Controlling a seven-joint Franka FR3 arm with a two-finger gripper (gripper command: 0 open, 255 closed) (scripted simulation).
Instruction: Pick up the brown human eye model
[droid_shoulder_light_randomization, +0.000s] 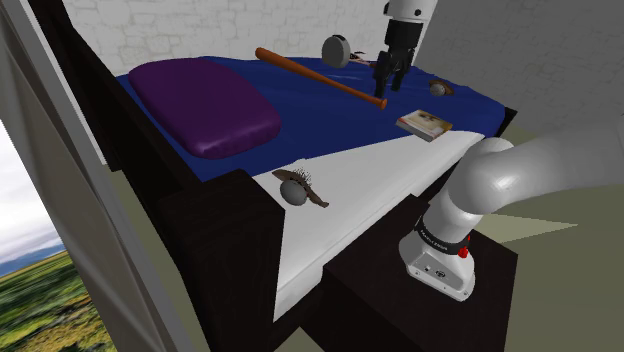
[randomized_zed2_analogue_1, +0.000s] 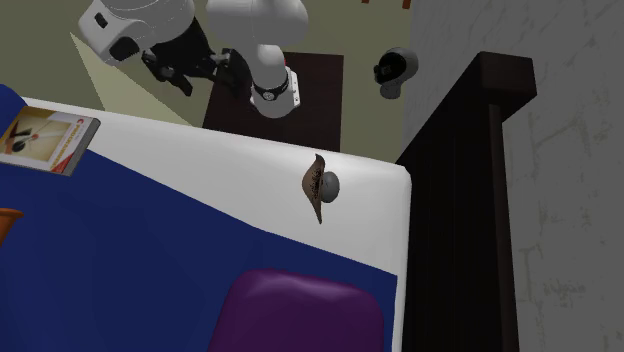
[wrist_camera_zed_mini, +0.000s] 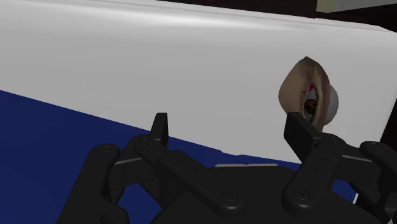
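eye model (droid_shoulder_light_randomization: 297, 188): on the bed (droid_shoulder_light_randomization: 385, 168), near its corner
pillow (droid_shoulder_light_randomization: 205, 105): on the bed, beside the eye model
book (droid_shoulder_light_randomization: 424, 123): on the bed

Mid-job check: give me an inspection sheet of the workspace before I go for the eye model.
Surface: white sheet, with a blue blanket over part of it.
Job's thing: brown eye model lying on the white sheet, untouched.
Clutter: purple pillow, bat, book.
Gripper: gripper open, empty, above the blanket.
Cables: nothing seen.
Surroundings: dark bed frame, pale brick wall.
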